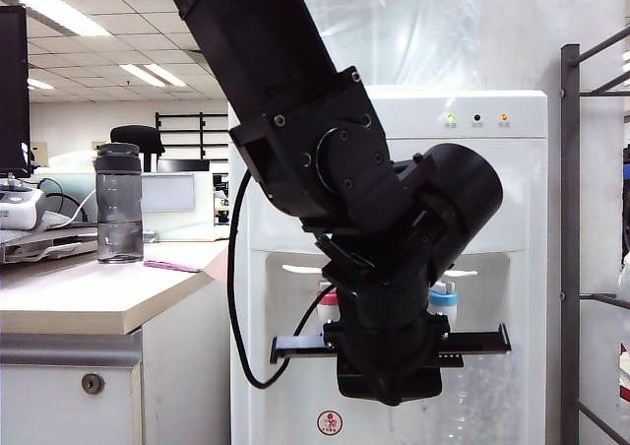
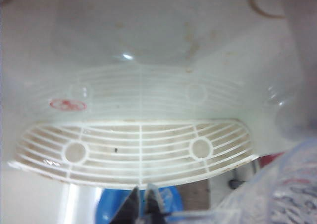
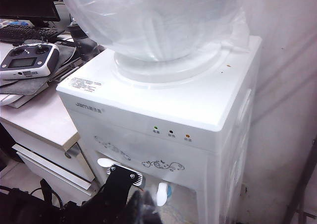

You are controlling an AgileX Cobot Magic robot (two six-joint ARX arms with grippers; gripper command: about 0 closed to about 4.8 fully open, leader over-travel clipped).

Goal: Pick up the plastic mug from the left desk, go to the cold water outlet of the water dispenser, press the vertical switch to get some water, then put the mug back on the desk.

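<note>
My left arm's hand [image 1: 389,356] hangs in front of the water dispenser [image 1: 512,169], between the red-collared tap [image 1: 328,302] and the cold water outlet [image 1: 445,295]. In the left wrist view my left gripper [image 2: 143,205] is shut on a thin clear strip that looks like the handle of the plastic mug [image 2: 292,184], whose rippled wall fills the corner beside it. Beyond the fingertips lies the dispenser's white drip grille [image 2: 138,149]. The vertical switch [image 3: 162,194] shows as a white lever by the blue collar. My right gripper [image 3: 143,206] hovers facing the dispenser, its dark fingers together, holding nothing.
The left desk [image 1: 79,297] carries a smoky-grey bottle [image 1: 119,204], a pink slip and clutter at the back. A remote controller [image 3: 27,60] and a keyboard [image 3: 25,33] lie on it. A dark metal rack [image 1: 571,248] stands right of the dispenser. The big water bottle [image 3: 153,16] tops it.
</note>
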